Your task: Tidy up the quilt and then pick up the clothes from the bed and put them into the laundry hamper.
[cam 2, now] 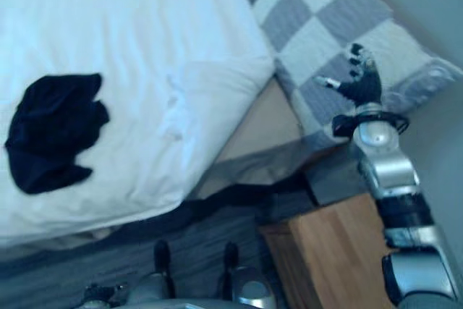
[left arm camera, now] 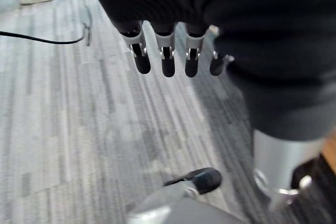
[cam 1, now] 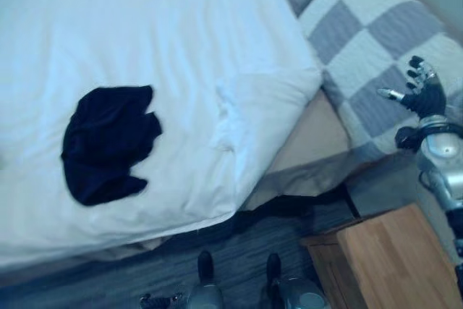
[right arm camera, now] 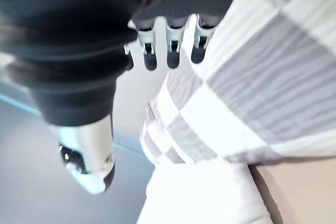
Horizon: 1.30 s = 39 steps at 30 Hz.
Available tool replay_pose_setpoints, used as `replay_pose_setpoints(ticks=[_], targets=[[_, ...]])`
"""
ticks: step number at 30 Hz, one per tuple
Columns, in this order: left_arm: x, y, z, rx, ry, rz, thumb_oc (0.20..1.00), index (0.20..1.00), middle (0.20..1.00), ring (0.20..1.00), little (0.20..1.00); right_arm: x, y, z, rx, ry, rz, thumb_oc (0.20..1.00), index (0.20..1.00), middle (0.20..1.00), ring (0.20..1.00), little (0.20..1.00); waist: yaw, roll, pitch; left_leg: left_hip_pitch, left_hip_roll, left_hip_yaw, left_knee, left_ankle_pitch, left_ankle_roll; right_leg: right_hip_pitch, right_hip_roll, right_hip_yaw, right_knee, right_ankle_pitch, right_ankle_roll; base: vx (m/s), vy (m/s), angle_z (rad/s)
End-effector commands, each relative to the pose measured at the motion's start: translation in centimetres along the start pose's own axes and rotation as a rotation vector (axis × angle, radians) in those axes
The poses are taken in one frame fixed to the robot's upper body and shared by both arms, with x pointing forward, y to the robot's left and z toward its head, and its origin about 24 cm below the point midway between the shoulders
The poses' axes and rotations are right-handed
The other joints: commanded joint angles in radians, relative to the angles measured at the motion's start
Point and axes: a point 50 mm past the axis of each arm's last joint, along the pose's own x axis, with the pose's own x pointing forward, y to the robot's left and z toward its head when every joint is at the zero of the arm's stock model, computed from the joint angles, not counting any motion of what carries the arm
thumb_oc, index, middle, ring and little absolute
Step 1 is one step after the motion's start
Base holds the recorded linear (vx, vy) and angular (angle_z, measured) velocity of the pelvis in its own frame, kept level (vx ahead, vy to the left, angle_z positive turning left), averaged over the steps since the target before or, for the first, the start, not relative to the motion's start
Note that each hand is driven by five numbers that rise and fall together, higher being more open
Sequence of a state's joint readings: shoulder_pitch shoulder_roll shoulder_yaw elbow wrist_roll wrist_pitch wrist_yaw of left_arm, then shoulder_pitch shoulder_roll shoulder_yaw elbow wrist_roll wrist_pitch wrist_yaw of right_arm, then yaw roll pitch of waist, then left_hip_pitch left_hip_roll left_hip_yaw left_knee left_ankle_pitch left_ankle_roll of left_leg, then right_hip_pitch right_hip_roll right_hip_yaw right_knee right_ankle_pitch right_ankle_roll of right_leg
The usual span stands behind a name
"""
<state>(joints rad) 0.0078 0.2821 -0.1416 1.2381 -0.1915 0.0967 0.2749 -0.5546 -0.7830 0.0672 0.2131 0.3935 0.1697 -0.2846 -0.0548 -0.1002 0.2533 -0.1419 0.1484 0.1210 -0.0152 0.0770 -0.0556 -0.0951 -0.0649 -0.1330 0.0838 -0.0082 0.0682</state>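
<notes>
A dark crumpled garment (cam 1: 107, 142) lies on the white quilt (cam 1: 181, 48), long axis running near to far. The right hand (cam 2: 359, 77) hovers open-fingered over the checkered pillow (cam 2: 325, 12) at right. The left hand (left arm camera: 168, 59) hangs relaxed above the floor (left arm camera: 79, 129).

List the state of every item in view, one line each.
Dark crumpled garment: lying bunched on the white quilt.
White quilt: spread flat, corner folded.
Grey-and-white checkered pillow: lying beside the quilt.
Right hand: open, raised over the pillow.
Left hand: open, holding nothing.
</notes>
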Motion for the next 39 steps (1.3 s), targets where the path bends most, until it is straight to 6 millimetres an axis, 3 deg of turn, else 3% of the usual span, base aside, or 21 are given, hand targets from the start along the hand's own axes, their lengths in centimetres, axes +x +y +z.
replay_pose_setpoints(ticks=[1,4,8,14,20,23,26,29,35,36,37,39], targets=[[0.5,3.1,-0.4,0.015,0.051,0.068,1.0,1.0,1.0,1.0,1.0,3.0,-2.5,3.0,-0.126,-0.04,-0.121,1.0,1.0,1.0,1.0,1.0,0.054,-0.04,0.081,0.025,0.095,-0.036,0.057,-0.056,-0.046,-0.048,-0.048,0.044,-0.075,0.09,0.104,-0.06,-0.09,0.14],[0.6,4.0,-0.9,0.006,0.091,0.079,1.0,1.0,1.0,1.0,1.0,5.2,-4.9,4.3,-0.203,0.002,-0.199,1.0,1.0,1.0,1.0,1.0,0.109,-0.05,0.136,-0.038,0.103,-0.075,0.061,-0.042,-0.058,-0.082,-0.047,0.017,-0.081,0.099,0.105,-0.03,-0.109,0.35],[0.6,4.1,-1.3,0.037,0.092,0.057,1.0,1.0,1.0,1.0,1.0,6.4,-5.9,5.7,-0.295,0.004,-0.238,1.0,1.0,1.0,1.0,1.0,0.147,-0.047,0.179,-0.093,0.106,-0.108,0.073,-0.031,-0.066,-0.115,-0.044,-0.008,-0.075,0.098,0.099,-0.03,-0.071,0.24],[0.4,3.2,-2.4,0.062,0.108,-0.021,1.0,1.0,1.0,1.0,1.0,7.5,-4.3,8.6,-0.427,-0.106,-0.22,1.0,1.0,1.0,1.0,1.0,0.201,-0.051,0.214,-0.144,0.098,-0.15,0.09,-0.013,-0.071,-0.132,-0.037,-0.06,-0.07,0.1,0.089,0.0,-0.046,0.16],[0.5,4.3,-2.2,0.143,0.097,0.004,1.0,1.0,1.0,1.0,1.0,7.8,-1.7,10.9,-0.453,-0.201,-0.176,1.0,1.0,1.0,1.0,1.0,0.23,-0.077,0.205,-0.142,0.098,-0.156,0.092,-0.013,-0.072,-0.099,-0.027,-0.078,-0.096,0.105,0.091,0.04,-0.047,0.17],[0.5,4.4,-2.1,0.143,0.098,0.005,1.0,1.0,1.0,1.0,1.0,7.8,-1.3,11.0,-0.454,-0.206,-0.159,1.0,1.0,1.0,1.0,1.0,0.234,-0.079,0.204,-0.141,0.097,-0.155,0.092,-0.013,-0.072,-0.093,-0.027,-0.08,-0.1,0.105,0.091,0.01,-0.002,0.05],[0.5,4.4,-1.9,0.131,0.101,-0.003,1.0,1.0,1.0,1.0,1.0,7.8,0.4,11.1,-0.52,-0.221,-0.108,1.0,1.0,1.0,1.0,1.0,0.245,-0.074,0.208,-0.141,0.092,-0.152,0.092,-0.013,-0.071,-0.079,-0.03,-0.085,-0.112,0.106,0.093,0.01,0.016,0.1],[0.5,4.2,-1.2,0.128,0.088,-0.015,1.0,1.0,1.0,1.0,1.0,7.8,1.9,10.3,-0.706,-0.171,-0.052,1.0,1.0,1.0,1.0,1.0,0.252,-0.063,0.221,-0.155,0.088,-0.154,0.103,-0.011,-0.068,-0.084,-0.036,-0.09,-0.109,0.109,0.093,-0.02,0.035,-0.01],[0.5,3.5,0.0,0.069,0.036,-0.042,1.0,1.0,1.0,1.0,1.0,7.8,2.8,6.0,-0.993,0.029,-0.009,1.0,1.0,1.0,1.0,1.0,0.27,-0.036,0.266,-0.201,0.07,-0.167,0.106,0.001,-0.061,-0.11,-0.046,-0.101,-0.11,0.111,0.089,-0.06,0.029,0.02],[0.5,3.4,0.0,0.064,0.036,-0.047,1.0,1.0,1.0,1.0,1.0,7.8,2.8,5.6,-0.999,0.05,-0.004,0.799,0.799,0.799,0.799,0.799,0.271,-0.033,0.267,-0.207,0.07,-0.167,0.104,0.003,-0.061,-0.114,-0.047,-0.103,-0.11,0.112,0.089,-0.06,0.024,0.04],[0.4,3.2,-0.2,0.053,0.036,-0.058,1.0,1.0,1.0,1.0,1.0,7.7,2.7,4.8,-1.004,0.093,0.001,0.2,0.2,0.2,0.2,0.2,0.271,-0.028,0.267,-0.219,0.067,-0.168,0.1,0.008,-0.061,-0.126,-0.049,-0.108,-0.109,0.112,0.088,-0.05,0.021,0.02],[0.4,2.9,-0.4,0.054,0.027,-0.072,1.0,1.0,1.0,1.0,1.0,7.5,2.8,3.8,-0.978,0.134,0.0,0.2,0.2,0.2,0.2,0.2,0.273,-0.021,0.267,-0.229,0.062,-0.166,0.087,0.016,-0.059,-0.139,-0.051,-0.116,-0.11,0.113,0.087,-0.05,0.019,0.01]])
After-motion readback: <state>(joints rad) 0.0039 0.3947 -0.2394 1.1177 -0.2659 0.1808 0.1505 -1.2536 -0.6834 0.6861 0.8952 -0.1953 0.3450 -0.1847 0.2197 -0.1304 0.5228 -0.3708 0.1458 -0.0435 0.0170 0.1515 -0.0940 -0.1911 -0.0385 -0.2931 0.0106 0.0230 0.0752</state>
